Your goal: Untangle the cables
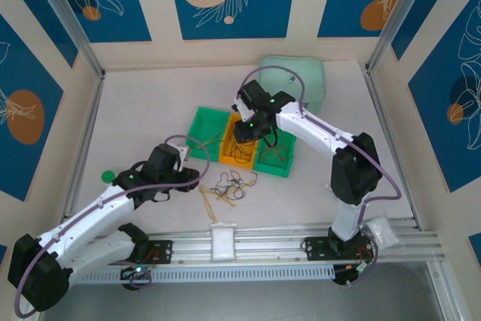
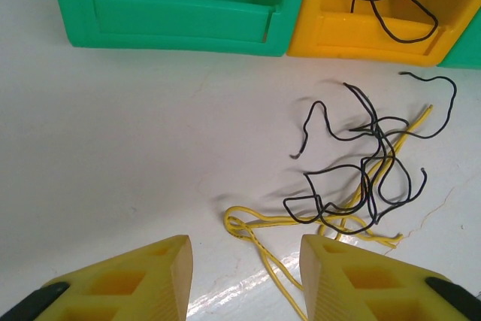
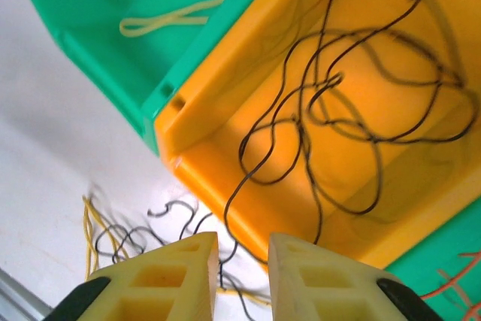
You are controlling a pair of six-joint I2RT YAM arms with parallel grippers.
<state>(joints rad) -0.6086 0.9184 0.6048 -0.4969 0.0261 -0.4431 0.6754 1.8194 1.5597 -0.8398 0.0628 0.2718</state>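
Black thin wire cables [image 3: 299,131] lie in the yellow plastic bin [image 3: 203,122] at frame centre, so the right gripper [image 3: 242,244], narrowly open and seemingly empty, should go down to them; the left gripper [image 2: 246,244] is half-open, holding nothing.

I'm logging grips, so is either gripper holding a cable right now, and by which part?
Nothing is held. The left gripper stands open near the tangled cables; the right gripper is open at the yellow bin.

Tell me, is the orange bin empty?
Not empty: several thin black cables lie looped inside the orange bin, as the right wrist view shows.
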